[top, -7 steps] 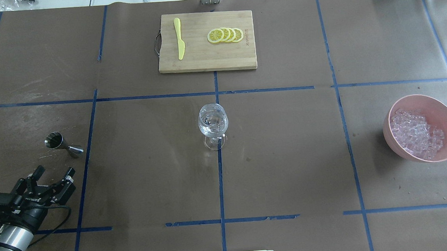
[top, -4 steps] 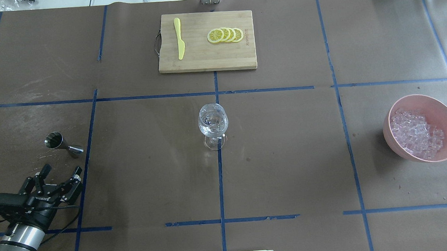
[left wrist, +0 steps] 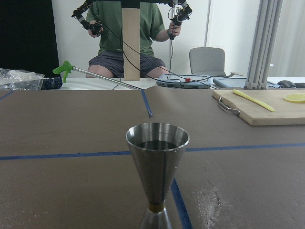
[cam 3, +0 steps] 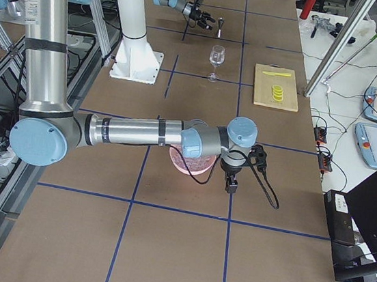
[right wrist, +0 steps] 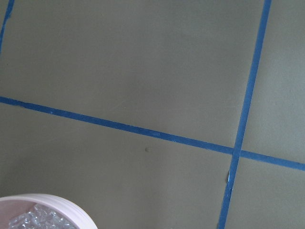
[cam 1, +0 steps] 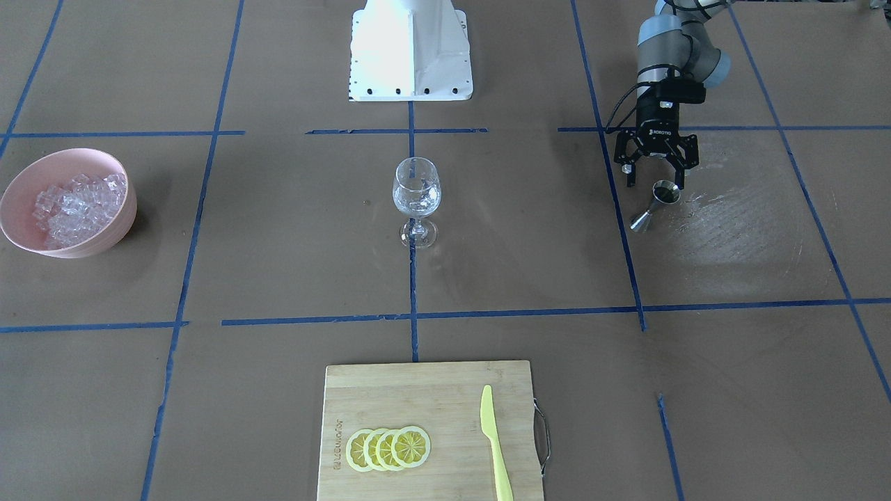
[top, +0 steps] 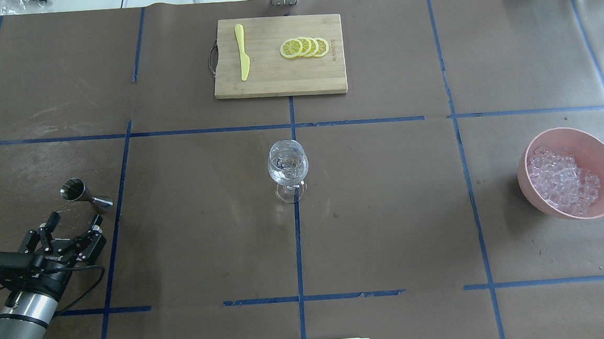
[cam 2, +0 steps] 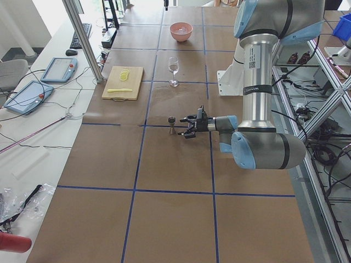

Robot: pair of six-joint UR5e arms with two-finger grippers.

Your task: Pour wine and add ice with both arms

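From overhead we saw the left pincer (top: pixel 74 220) spread wide and empty, low over the worktop (top: pixel 388 211). Its fingertips pointed at the steel jigger (top: pixel 84 194) but stood apart from it. The front-facing view seemed to set the jigger's cup between the fingertips, but the overhead view showed a gap. The left wrist camera added what neither gave: the jigger stood upright, centred and close. A dark surface lay inside its upper cup that we could not identify, and no fingers showed there.

The wine (top: pixel 287 175) lay as clear liquid in the bowl of the stemmed glass (top: pixel 286 154) at the worktop's middle, well apart from the left pincer. The ice (top: pixel 562 180) filled the pink bowl (top: pixel 530 193) far to the robot's right.

The right arm (cam 3: pixel 141 132) appeared mainly in the exterior right view, stretched out in front of the pink bowl. The right pincer (cam 3: pixel 229 182) hung below its wrist, and we could not tell whether it was open. Its wrist camera caught only the bowl's rim and some ice in one corner, beside blue tape lines (right wrist: pixel 157 136).
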